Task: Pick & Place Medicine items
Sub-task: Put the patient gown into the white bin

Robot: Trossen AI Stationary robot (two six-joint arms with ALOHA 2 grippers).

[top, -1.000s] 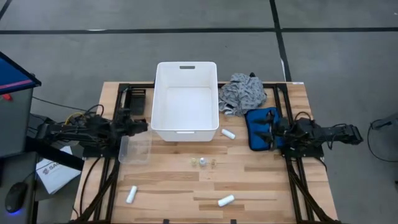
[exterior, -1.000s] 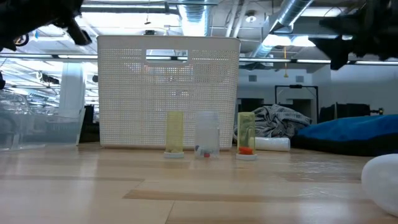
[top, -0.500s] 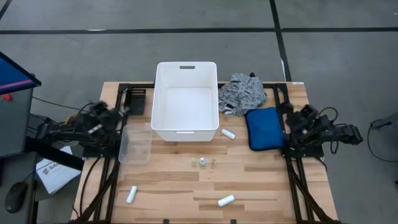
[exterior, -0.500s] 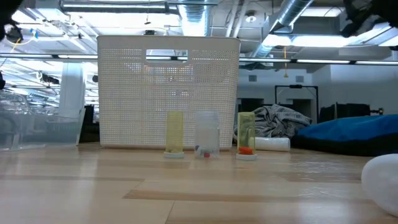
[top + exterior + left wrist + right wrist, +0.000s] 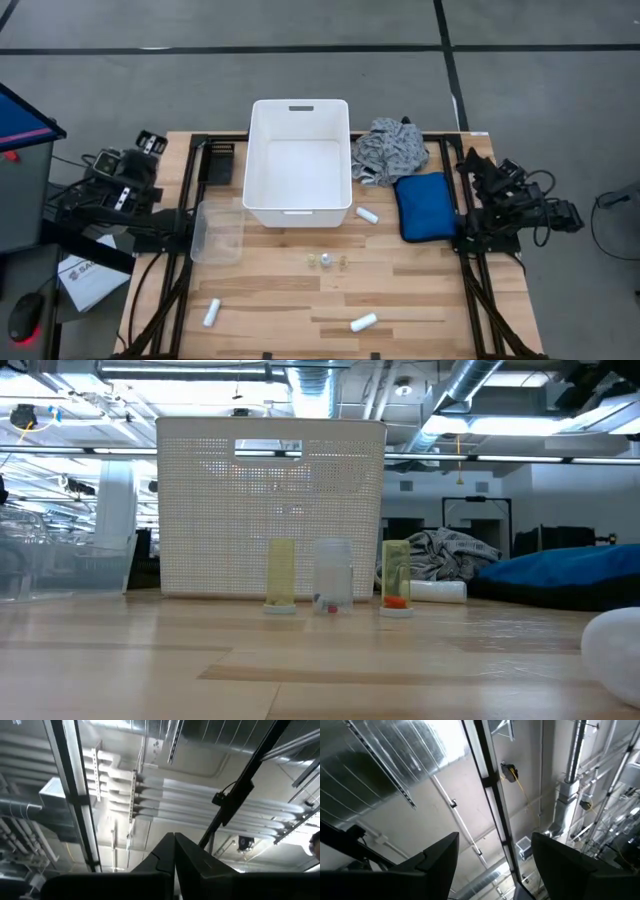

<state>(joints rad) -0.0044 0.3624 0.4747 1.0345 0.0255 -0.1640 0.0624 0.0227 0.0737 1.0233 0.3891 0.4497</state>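
Three white tubes lie on their sides on the wooden table: one point(image 5: 367, 215) by the white bin's near right corner, one point(image 5: 363, 322) and one point(image 5: 211, 313) near the near edge. Three small vials point(image 5: 327, 262) stand upright in a row at mid-table; in the low view two are yellowish point(image 5: 281, 573) point(image 5: 396, 575) and the middle one is clear point(image 5: 333, 575). My left gripper point(image 5: 174, 855) is shut and points up at the ceiling, off the table's left edge point(image 5: 150, 142). My right gripper point(image 5: 492, 870) is open, also raised, at the right edge point(image 5: 482, 167).
The white bin point(image 5: 300, 200) stands at the table's far middle. A grey patterned cloth point(image 5: 390, 150) and a blue padded pouch point(image 5: 423, 205) lie to its right, a clear plastic tub point(image 5: 217, 232) to its left. Bare wood lies between the vials and the near edge.
Both arms have drawn back from over the table and tipped upward. The left gripper has gone from beside the bin's near left corner toward the left and far edges. The right gripper has left the blue pouch for the right edge. Nothing on the table has moved.
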